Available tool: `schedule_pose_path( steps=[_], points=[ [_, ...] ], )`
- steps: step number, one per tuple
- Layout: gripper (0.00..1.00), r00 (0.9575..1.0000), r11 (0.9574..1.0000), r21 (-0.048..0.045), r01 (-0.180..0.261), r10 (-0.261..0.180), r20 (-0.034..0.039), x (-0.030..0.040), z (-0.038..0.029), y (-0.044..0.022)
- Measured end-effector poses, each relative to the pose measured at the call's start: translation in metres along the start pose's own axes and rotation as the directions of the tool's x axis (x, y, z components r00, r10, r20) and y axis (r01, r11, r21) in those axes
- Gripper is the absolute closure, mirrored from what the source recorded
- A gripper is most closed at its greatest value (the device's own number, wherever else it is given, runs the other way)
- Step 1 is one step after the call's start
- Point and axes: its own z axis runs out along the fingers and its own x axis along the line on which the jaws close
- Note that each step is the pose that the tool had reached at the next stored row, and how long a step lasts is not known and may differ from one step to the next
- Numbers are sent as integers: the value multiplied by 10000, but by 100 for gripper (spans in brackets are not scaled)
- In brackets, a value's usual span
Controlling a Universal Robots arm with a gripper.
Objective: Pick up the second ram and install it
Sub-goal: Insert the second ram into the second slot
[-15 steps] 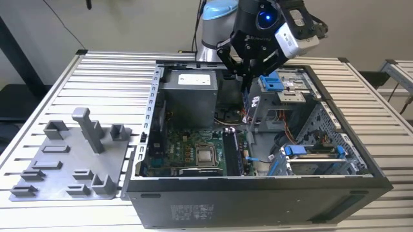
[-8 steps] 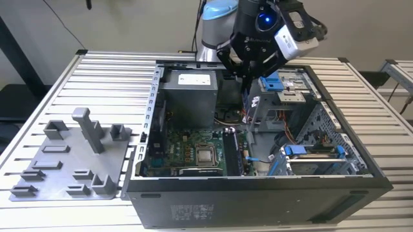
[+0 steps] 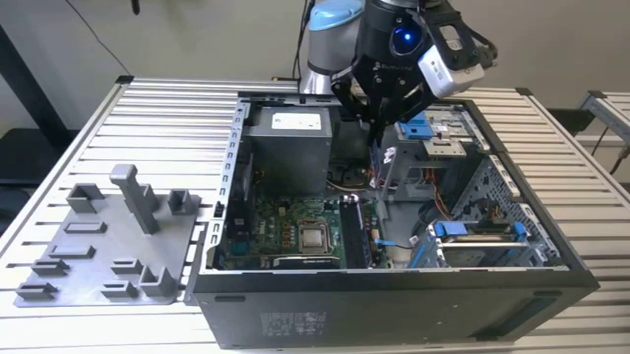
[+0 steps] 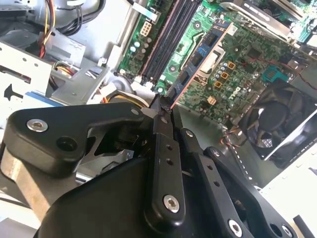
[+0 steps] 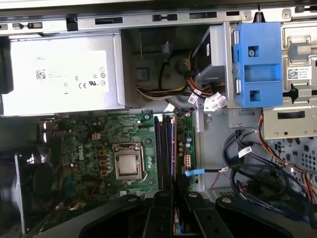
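Exterior view, upper middle: gripper [image 3: 379,110] over the open computer case [image 3: 394,310], pinching the second ram [image 3: 377,136] edge-down; the case holds motherboard [image 3: 285,221] and power supply [image 3: 291,144]. Second wrist view: fingers [image 4: 163,148] clamped tight on the stick, memory slots [image 4: 166,44] beyond; the first wrist view has them beside the processor socket [image 5: 129,166]. Probably light, stiff, fragile: grip the edges, not the chips.

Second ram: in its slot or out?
Out. The end effector grips the second ram on edge above the motherboard, not touching it.

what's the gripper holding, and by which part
The gripper is shut on the second ram, pinching its flat faces at the top edge, the rest hanging toward the motherboard.
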Motion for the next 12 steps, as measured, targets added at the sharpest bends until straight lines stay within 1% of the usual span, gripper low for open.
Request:
schedule_pose_path(
  steps=[7,12],
  points=[
    [86,10000,10000,8,34,-34,0,-34,66,3],
    [86,10000,10000,10,43,-43,0,-46,103,3]
  ],
)
